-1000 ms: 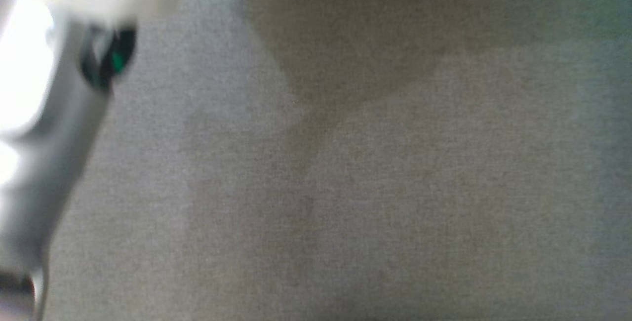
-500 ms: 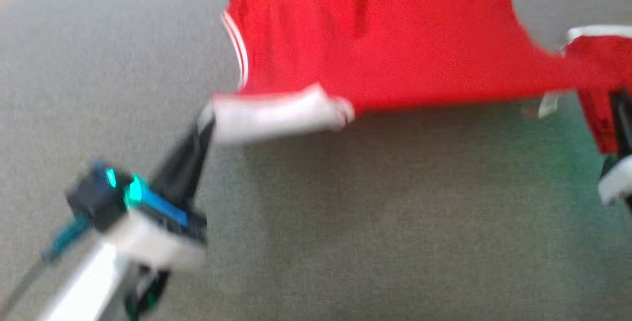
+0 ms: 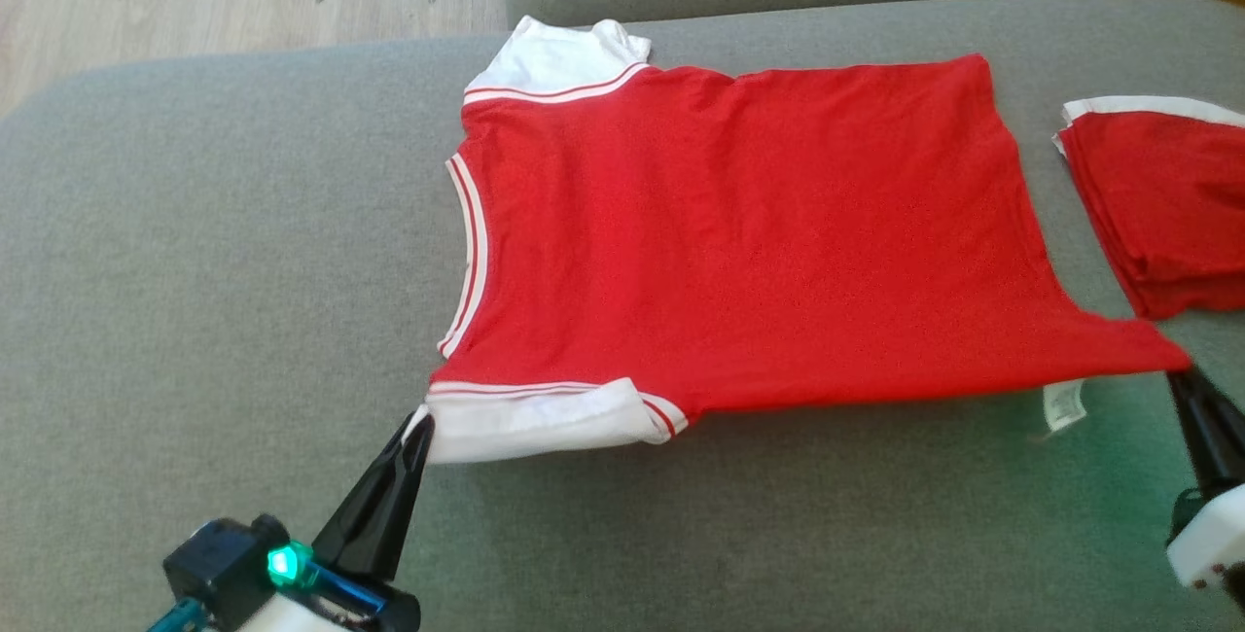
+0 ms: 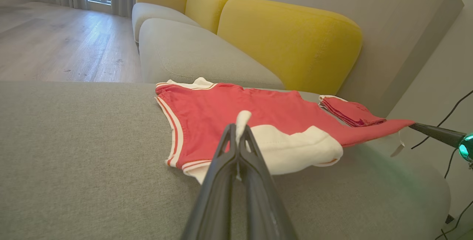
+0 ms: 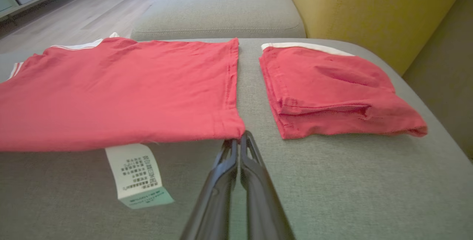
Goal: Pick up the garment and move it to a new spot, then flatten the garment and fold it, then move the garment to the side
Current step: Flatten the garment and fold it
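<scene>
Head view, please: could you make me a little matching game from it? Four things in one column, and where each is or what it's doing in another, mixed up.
Column one:
1. left claw
2. right claw
3. folded red garment
4. care label

Column two:
A. lies alone, to the right of the spread red shirt
B. shut on the shirt's red hem corner
C. sticks out below the shirt's near edge
D. shut on the white sleeve

Pairs: 1-D, 2-B, 3-A, 4-C.

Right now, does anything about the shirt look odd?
Near edge of the shirt is held off the sofa by the left gripper at the sleeve and right gripper at the hem; its label dangles out.
</scene>
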You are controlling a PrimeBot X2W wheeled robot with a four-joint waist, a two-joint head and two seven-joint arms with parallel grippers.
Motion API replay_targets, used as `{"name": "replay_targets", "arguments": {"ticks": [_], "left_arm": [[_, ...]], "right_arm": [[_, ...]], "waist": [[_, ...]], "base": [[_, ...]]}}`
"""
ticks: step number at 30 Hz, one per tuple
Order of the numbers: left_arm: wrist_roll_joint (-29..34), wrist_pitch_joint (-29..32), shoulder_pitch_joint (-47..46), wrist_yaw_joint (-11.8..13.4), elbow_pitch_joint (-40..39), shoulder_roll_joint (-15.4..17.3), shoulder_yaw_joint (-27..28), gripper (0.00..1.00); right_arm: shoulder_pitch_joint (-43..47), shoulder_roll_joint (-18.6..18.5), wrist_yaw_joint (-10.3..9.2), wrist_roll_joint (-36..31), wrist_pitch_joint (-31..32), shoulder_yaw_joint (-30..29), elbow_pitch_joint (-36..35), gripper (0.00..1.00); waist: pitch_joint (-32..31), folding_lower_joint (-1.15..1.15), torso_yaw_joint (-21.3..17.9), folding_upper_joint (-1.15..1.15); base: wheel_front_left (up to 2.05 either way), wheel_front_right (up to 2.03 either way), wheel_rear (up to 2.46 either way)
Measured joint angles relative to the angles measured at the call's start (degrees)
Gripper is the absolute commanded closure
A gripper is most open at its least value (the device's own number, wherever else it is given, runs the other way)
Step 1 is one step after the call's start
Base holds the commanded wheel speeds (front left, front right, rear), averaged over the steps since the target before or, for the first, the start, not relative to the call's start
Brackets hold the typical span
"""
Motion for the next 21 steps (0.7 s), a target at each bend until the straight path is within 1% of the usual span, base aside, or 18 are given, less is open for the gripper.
{"name": "replay_targets", "arguments": {"ticks": [4, 7, 9, 15, 21], "left_arm": [[0.0, 0.38, -0.49, 0.2, 0.18, -0.68, -0.03, 1.0], [0.0, 0.66, -3.46, 0.1, 1.48, -1.98, -0.09, 1.0], [0.0, 0.66, -6.55, -0.4, 2.8, -3.11, -0.09, 1.0], [0.25, 0.57, -15.87, -2.08, 8.34, -6.32, -0.19, 1.0], [1.08, 0.47, -23.74, -3.2, 13.9, -7.8, -0.51, 1.0]], "right_arm": [[0.99, 2.89, 0.0, -1.05, 3.77, -1.92, -2.75, 1.0], [0.44, 3.63, 0.0, -1.81, 5.14, -2.3, -2.09, 1.0], [-0.81, 4.26, 0.0, -1.88, 5.6, -2.24, -0.7, 1.0], [-6.87, 4.33, 0.0, -1.88, 5.44, -1.65, 3.0, 1.0], [-12.55, 3.96, 0.0, -1.35, 5.2, 0.18, 5.43, 1.0]], "waist": [[1.02, 0.01, 0.35, 0.0], [2.09, 0.01, 0.63, 0.0], [2.9, 0.01, 0.85, 0.0], [5.85, 0.02, 1.46, 0.0], [9.02, 0.02, 1.24, 0.0]], "base": [[0.0, 0.0, 0.0], [0.0, 0.0, 0.0], [0.0, 0.0, 0.0], [0.0, 0.0, 0.0], [0.0, 0.0, 0.0]]}}
